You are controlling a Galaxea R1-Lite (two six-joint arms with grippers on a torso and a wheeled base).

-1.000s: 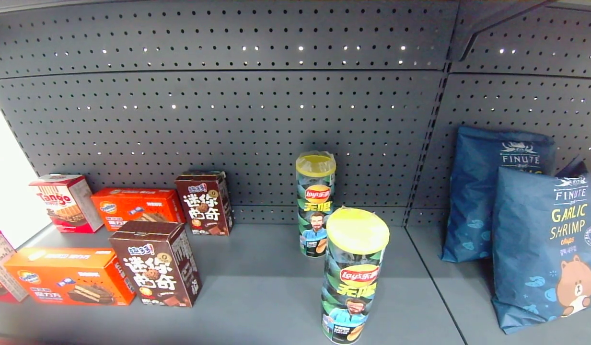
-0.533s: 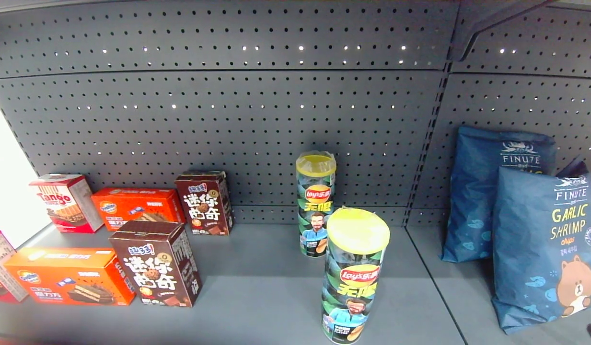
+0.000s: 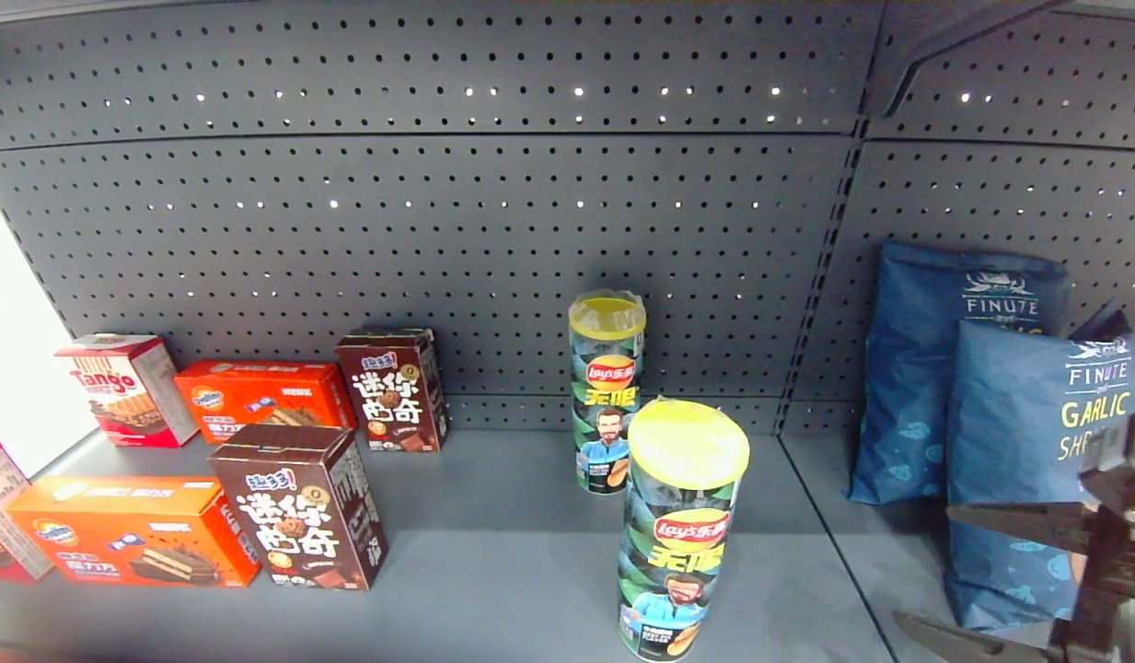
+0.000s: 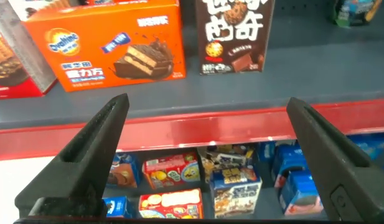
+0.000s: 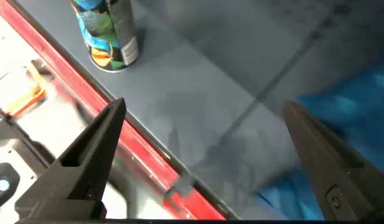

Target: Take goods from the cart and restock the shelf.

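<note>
One change: right tool (image 3: pixel 926 566) comes up beside front chip bag (image 3: pixel 1018 414), spread, empty; nothing to shelve yet.

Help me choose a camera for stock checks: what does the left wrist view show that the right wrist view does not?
Left wrist view, not the right: the orange box and brown cookie box near the shelf front, plus small packages on the level below. Right wrist view, not the left: a blue bag and a chips can up close. Shared: the grey shelf deck, its red front edge, and an open end effector each: left end effector, right end effector. The left wrist view's corner may catch a can base.
</note>
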